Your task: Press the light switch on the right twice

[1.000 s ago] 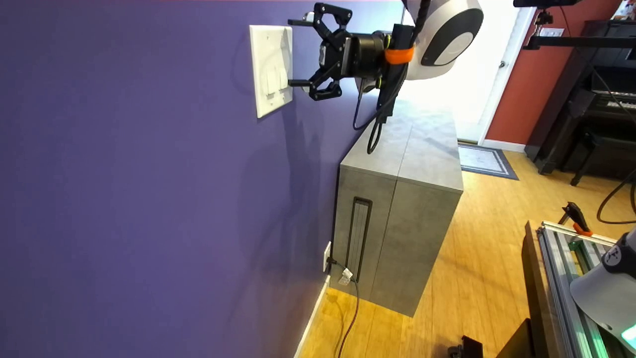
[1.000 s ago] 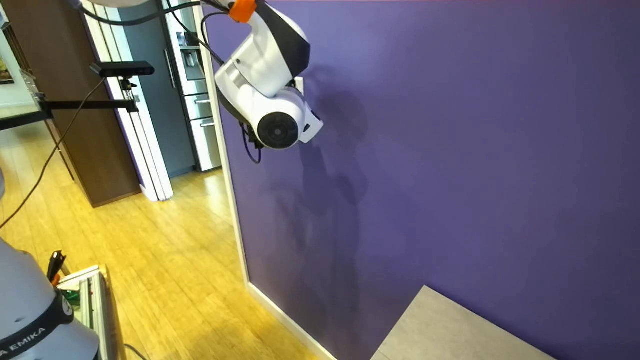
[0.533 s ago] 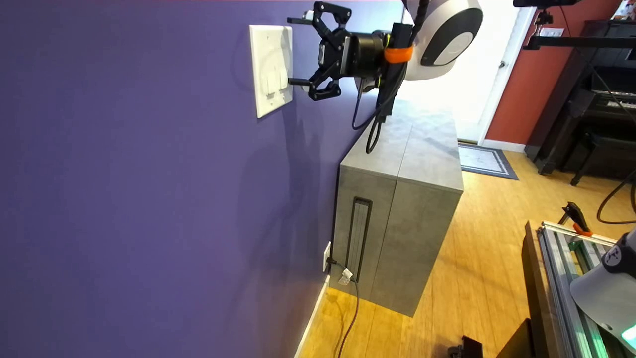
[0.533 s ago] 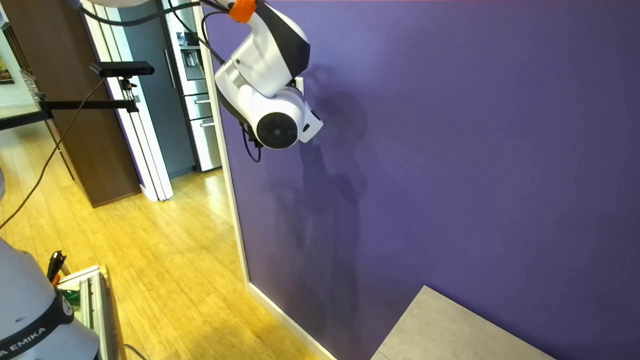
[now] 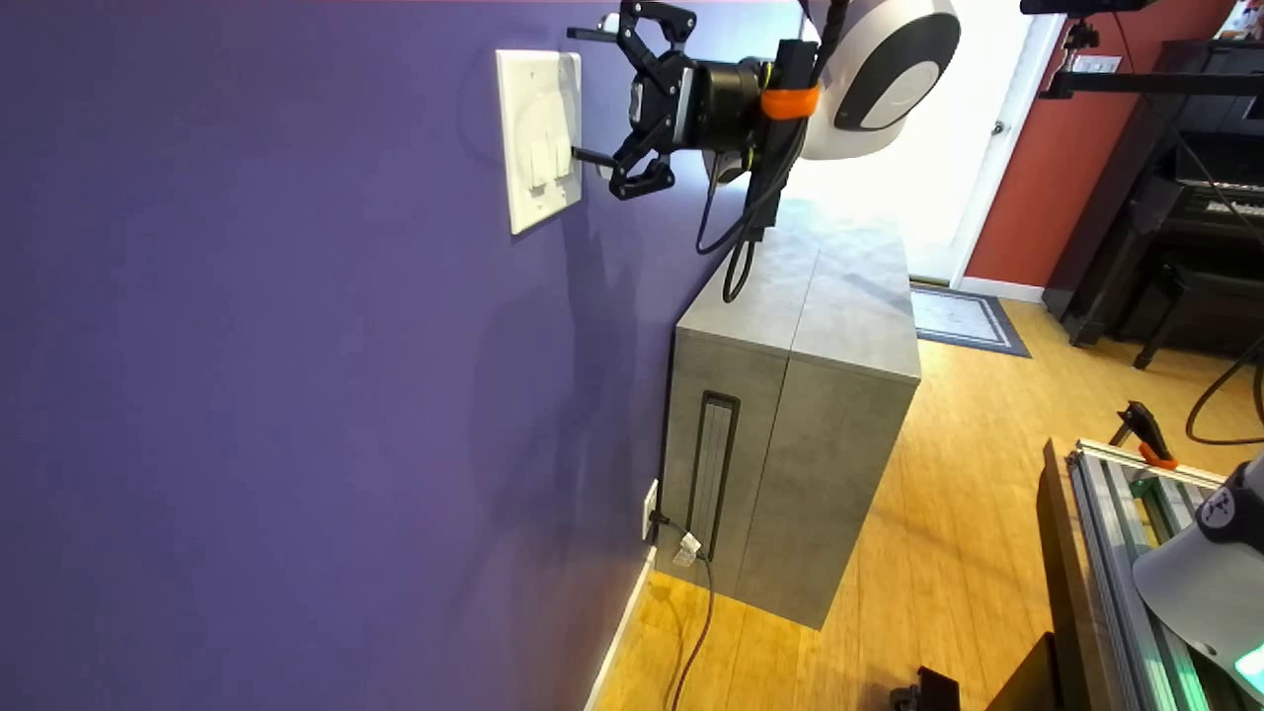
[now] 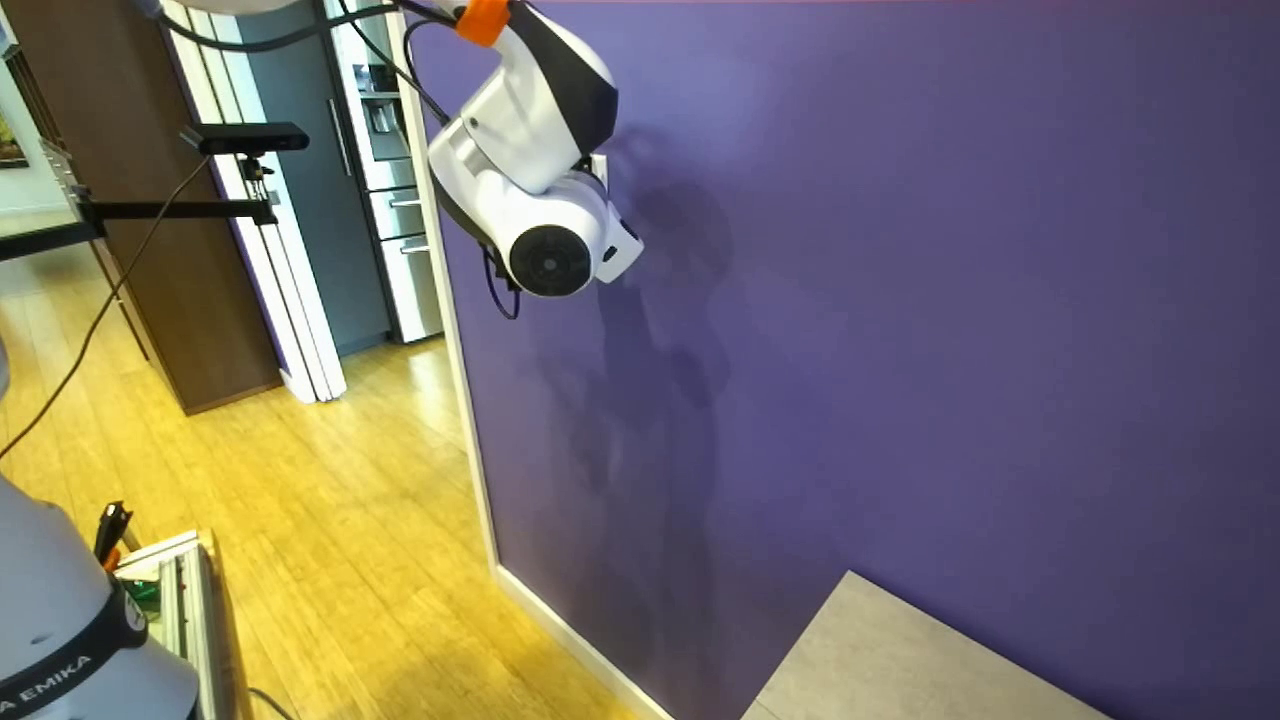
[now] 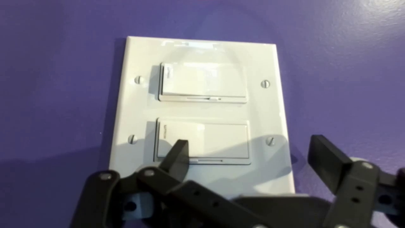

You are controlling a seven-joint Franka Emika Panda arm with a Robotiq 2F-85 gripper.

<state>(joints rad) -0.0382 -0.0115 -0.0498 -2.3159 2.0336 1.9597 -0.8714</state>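
Observation:
A white switch plate (image 5: 518, 99) with two paddle switches is on the purple wall. The right switch (image 5: 561, 148) is the lower one in the wrist view (image 7: 221, 139); the left switch (image 5: 538, 158) is the upper one there (image 7: 221, 79). My gripper (image 5: 573, 92) is wide open and empty, facing the plate. In the wrist view the gripper (image 7: 249, 139) has one finger (image 7: 178, 155) overlapping a lower corner of the right switch; I cannot tell if it touches. The other finger (image 7: 329, 158) is beyond the plate's edge. The arm hides the gripper in an exterior view (image 6: 550, 200).
The purple wall (image 5: 296, 395) is directly in front of my gripper. A grey cabinet (image 5: 849, 474) stands against the wall below the arm. Cables (image 5: 741, 267) hang from the wrist. A camera on a stand (image 6: 245, 138) is farther off.
My gripper has moved slightly up along the wall, and its fingertips are a little higher against the plate. It stays open.

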